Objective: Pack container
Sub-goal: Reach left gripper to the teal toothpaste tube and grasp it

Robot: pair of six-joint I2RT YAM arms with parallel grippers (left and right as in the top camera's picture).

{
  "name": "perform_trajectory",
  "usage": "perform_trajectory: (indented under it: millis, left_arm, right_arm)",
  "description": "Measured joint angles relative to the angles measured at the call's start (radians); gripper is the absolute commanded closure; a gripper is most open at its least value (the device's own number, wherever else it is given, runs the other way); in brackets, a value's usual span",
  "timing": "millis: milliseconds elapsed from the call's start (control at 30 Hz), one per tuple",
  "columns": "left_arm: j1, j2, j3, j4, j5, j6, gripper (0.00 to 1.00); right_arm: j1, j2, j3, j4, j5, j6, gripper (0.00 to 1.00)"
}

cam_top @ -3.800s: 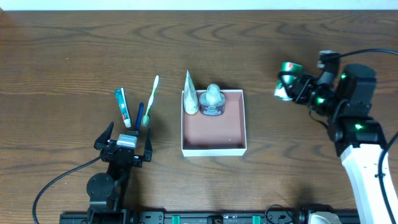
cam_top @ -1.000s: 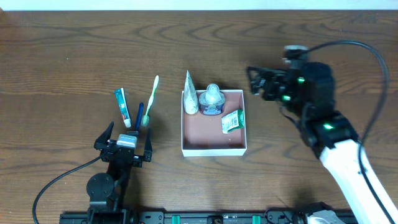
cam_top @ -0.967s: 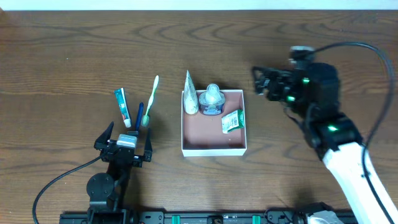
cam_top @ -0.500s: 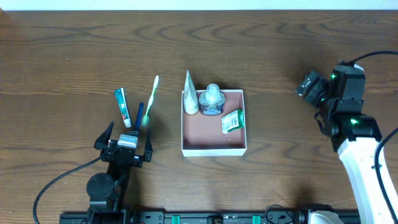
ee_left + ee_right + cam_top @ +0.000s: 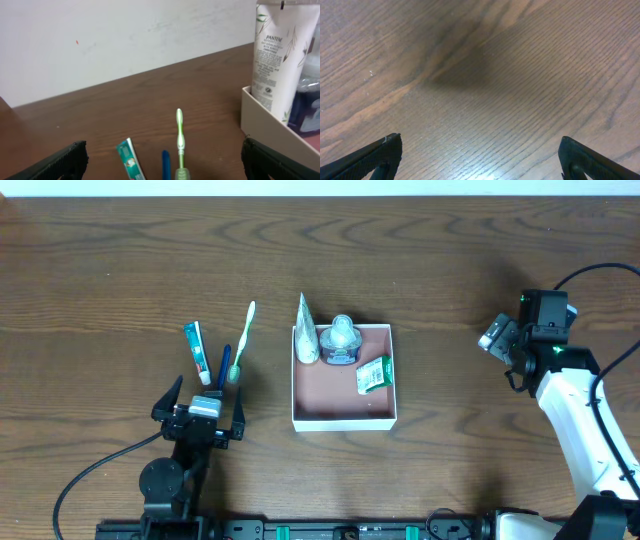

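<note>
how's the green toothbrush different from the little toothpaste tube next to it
The green toothbrush is long and thin; the toothpaste tube is short and flat. The toothbrush lies nearer the container than the tube. Both rest on the table left of it, unpacked.

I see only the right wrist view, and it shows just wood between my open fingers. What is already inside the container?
Observer: The container holds three things: a white tube, a jar and a green packet.
Operator: Which things lie outside it?
Observer: A toothpaste, a blue stick and a toothbrush lie on the wood to its left.
Operator: Is the other arm near them?
Observer: Yes. The left gripper sits just in front of them, open and holding nothing.
</note>
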Motion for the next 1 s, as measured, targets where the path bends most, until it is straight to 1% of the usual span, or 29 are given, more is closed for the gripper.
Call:
perform_trajectory:
  millis: [133, 200, 267, 467, 600, 700, 800, 1000]
  left_arm:
    - [0.000, 0.035, 0.069, -0.102, 0.006, -0.069, 0.02]
    - [0.000, 0.098, 0.150, -0.169, 0.007, -0.095, 0.02]
    - [0.000, 0.196, 0.265, -0.245, 0.009, -0.118, 0.02]
    - [0.000, 0.666, 0.731, -0.510, 0.083, -0.153, 0.02]
    - [0.000, 0.992, 1.065, -0.733, 0.119, -0.167, 0.02]
    - [0.000, 1.168, 1.243, -0.846, 0.134, -0.171, 0.02]
    - [0.000, 1.264, 1.308, -0.880, 0.134, -0.171, 0.02]
    - [0.000, 1.394, 1.312, -0.885, 0.126, -0.171, 0.02]
  right_arm:
    - [0.000, 0.001, 0.000, 0.001, 0.002, 0.000, 0.01]
    - [0.000, 0.001, 0.000, 0.000, 0.002, 0.000, 0.01]
    - [0.000, 0.001, 0.000, 0.000, 0.003, 0.000, 0.01]
    - [0.000, 0.001, 0.000, 0.000, 0.005, 0.002, 0.01]
    - [0.000, 0.001, 0.000, 0.000, 0.009, 0.003, 0.01]
    - [0.000, 0.001, 0.000, 0.001, 0.010, 0.003, 0.01]
    - [0.000, 0.001, 0.000, 0.001, 0.011, 0.003, 0.01]
    - [0.000, 0.001, 0.000, 0.001, 0.012, 0.003, 0.01]
